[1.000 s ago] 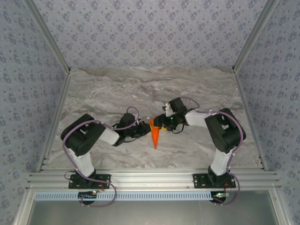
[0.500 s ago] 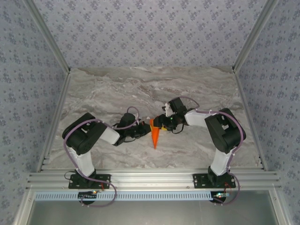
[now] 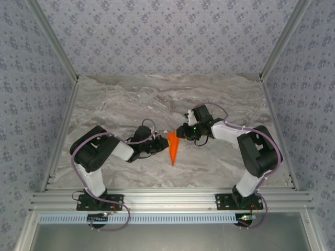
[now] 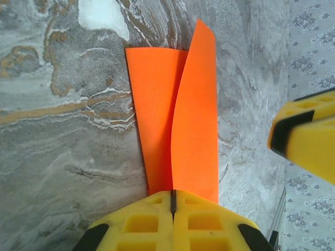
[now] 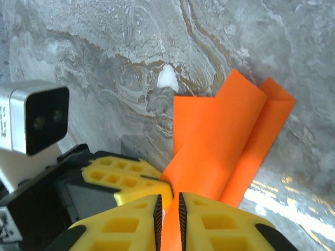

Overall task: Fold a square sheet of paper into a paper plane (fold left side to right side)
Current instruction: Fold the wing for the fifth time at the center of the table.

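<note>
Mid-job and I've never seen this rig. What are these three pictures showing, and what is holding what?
These are two robot arms bolted at the near edge of a marble-patterned table. The wide picture is from a fixed camera above and behind them. The other two are from a camera on each wrist, so each shows that arm's own yellow gripper at the bottom. On the table is a folded orange paper plane, narrow, its point toward the arm bases. The left gripper is shut on it; one flap curls up. The right gripper is close to the plane's wide end, nearly closed; orange shows in the slit, but I cannot tell whether it pinches the paper.
</note>
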Robot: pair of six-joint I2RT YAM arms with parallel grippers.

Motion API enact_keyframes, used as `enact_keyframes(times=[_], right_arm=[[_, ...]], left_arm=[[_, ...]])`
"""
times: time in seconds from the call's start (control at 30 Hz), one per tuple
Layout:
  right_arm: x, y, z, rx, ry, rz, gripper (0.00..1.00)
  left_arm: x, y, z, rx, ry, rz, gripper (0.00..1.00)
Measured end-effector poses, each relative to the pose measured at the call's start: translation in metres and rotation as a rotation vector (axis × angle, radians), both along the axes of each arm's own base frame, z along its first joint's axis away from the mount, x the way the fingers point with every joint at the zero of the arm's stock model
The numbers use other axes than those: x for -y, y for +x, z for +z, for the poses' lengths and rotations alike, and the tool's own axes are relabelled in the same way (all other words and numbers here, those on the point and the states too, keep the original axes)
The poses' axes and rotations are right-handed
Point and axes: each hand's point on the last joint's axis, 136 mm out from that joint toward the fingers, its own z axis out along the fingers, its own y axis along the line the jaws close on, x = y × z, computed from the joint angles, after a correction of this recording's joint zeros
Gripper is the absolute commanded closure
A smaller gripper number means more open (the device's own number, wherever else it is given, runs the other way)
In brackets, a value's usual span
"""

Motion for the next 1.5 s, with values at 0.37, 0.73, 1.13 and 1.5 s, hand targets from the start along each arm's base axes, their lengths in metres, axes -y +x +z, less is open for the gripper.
enact_keyframes(times=[0.37,0.73,1.13,1.5], right_arm=[[-0.012,0.011,-0.018,-0.012,-0.068,0.022,0.85],[-0.004,0.005,-0.037,-0.036,-0.163,0.042,0.84],[0.001,0.004,-0.041,-0.034,-0.192,0.044,0.85],[0.006,0.002,-0.047,-0.039,-0.185,0.035,0.90]], left_arm=[[0.000,0.000,0.000,0.006,0.005,-0.007,1.00],[0.001,0.000,-0.001,0.002,0.013,-0.013,1.00],[0.002,0.000,-0.001,-0.004,0.005,-0.024,1.00],[0.002,0.000,-0.001,-0.005,0.003,-0.026,0.98]])
